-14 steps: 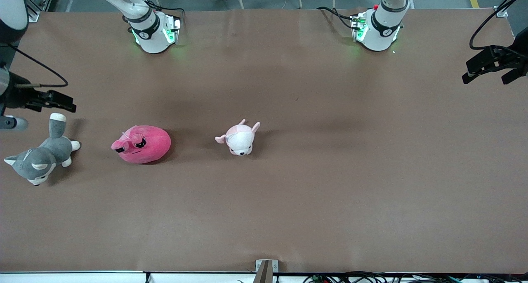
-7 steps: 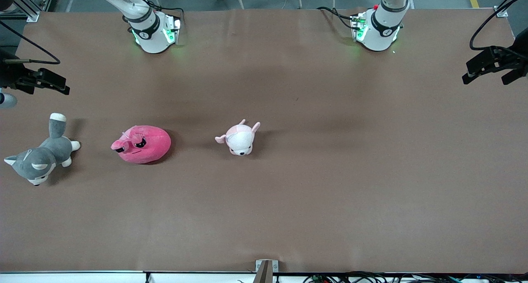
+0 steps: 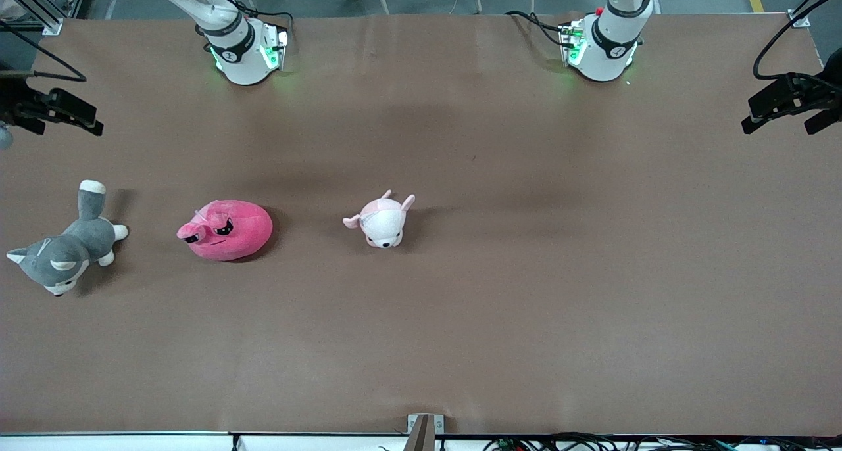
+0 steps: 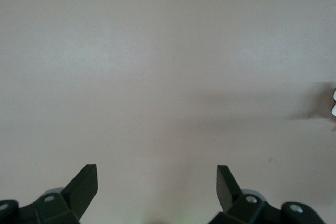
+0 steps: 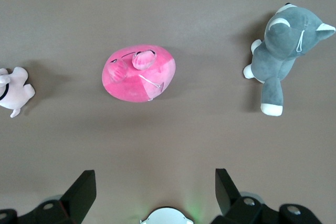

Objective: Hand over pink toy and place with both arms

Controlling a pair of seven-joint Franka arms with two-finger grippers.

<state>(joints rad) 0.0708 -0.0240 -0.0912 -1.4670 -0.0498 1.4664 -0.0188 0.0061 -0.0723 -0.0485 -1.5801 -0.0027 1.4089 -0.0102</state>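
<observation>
3 soft toys lie on the brown table [image 3: 526,273] in a row: the pink toy [image 3: 227,229], a round bright-pink plush, sits toward the right arm's end, between a grey husky plush [image 3: 62,254] and a pale pink-and-white puppy plush [image 3: 381,221] near the middle. Neither arm holds anything. The right gripper [image 3: 75,116] hangs over that end of the table, its fingers spread with nothing between them, and its wrist view looks down on the pink toy [image 5: 139,72] with the grey husky plush [image 5: 283,56] beside it. The left gripper [image 3: 786,106] waits over the left arm's end, likewise spread and empty, with only bare table [image 4: 157,77] beneath it. The toy resting on the table with both grippers clear would suit either a pickup yet to come or a placement already made, so which stage this is stays unsettled. Should a grasp be wanted, I judge the right gripper the natural one, since the toy lies at its end. It would do well to centre over the plush's highest bulge, pinch across the narrower width, and stay clear of the 2 neighbours. Soft stuffing compresses, so a deep, firm bite should guard against slipping.
</observation>
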